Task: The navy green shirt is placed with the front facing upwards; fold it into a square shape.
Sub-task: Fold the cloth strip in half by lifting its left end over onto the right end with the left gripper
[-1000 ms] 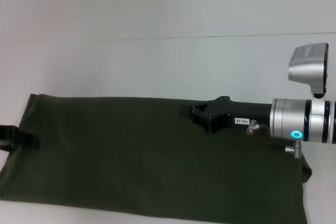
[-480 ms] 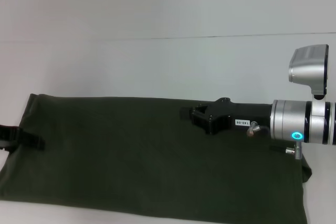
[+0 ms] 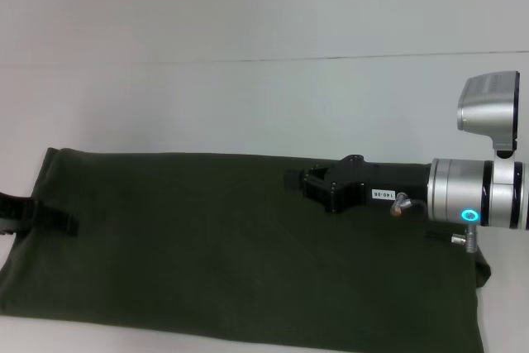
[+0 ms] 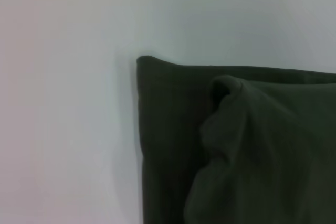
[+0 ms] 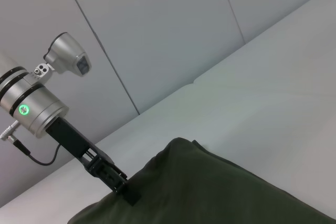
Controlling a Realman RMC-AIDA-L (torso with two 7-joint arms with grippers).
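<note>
Head view: the navy green shirt [image 3: 240, 245] lies on the white tabletop [image 3: 248, 105] as a long band, so sleeves look done; halving remains. Right gripper [image 3: 291, 179] hovers over it, fingers unclear. Right wrist view: left gripper [image 5: 127, 194] pinches the shirt's end.

Shirt [image 3: 207, 245] lower edge and left claw [image 3: 62, 222] partly cropped.

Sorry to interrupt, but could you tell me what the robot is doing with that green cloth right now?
It is folding the navy green shirt, which lies as a long band across the white table. The left hand is at the band's left end, where the cloth is bunched up. The right hand reaches in over the far edge on the right.
</note>
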